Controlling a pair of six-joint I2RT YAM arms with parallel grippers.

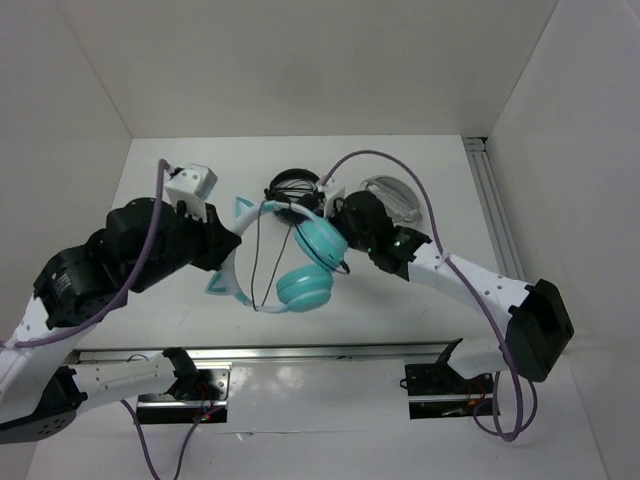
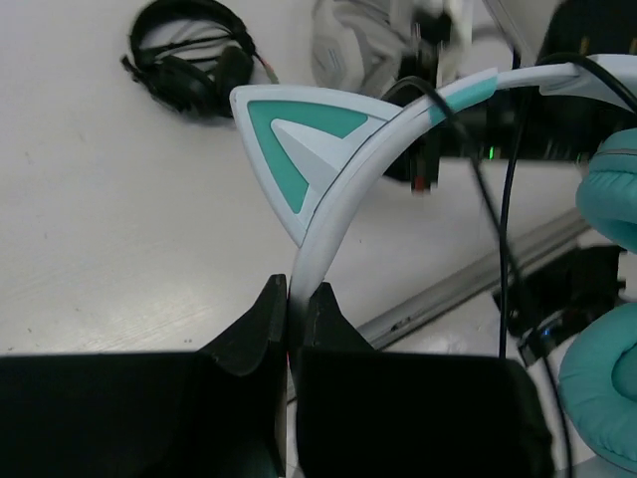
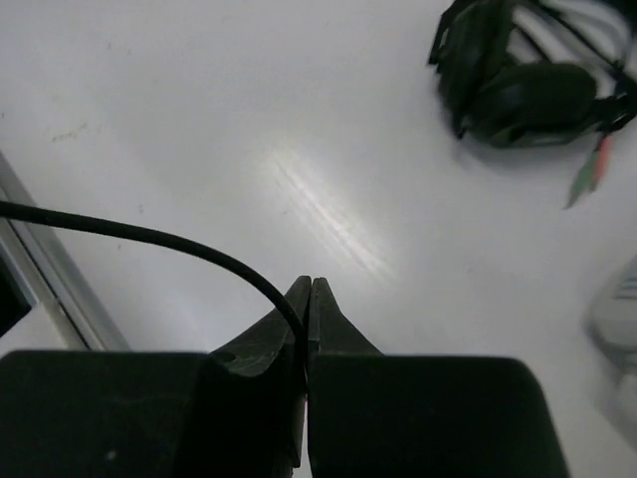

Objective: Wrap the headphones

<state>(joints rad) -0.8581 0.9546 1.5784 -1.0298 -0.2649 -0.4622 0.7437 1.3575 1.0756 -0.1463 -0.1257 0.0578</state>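
Teal headphones (image 1: 304, 288) are hanging between the two arms just on the near side of the black headphones (image 1: 292, 187). Their pale headband (image 2: 338, 219) is arching towards the left gripper, and both ear cups are sitting on the right arm's side. It is not clear whether the cups are touching the table (image 1: 420, 310).

The left arm is folding at the elbow, well to the left of the black headphones, with its wrist turning inward. The left gripper (image 2: 290, 299) is clamping the headband edge-on, just below a cat ear (image 2: 299, 149).

The right arm is stretching diagonally from its base, with its wrist arriving just right of the black headphones. The right gripper (image 3: 310, 294) is pinching the thin black cable (image 3: 149, 237) between closed fingers. The cable is running off to the left in the wrist view. From above, a loop of it is drooping between the headband and the cups.

A grey-white pair (image 1: 395, 195) is lying to the right of the black headphones, beyond the right wrist.
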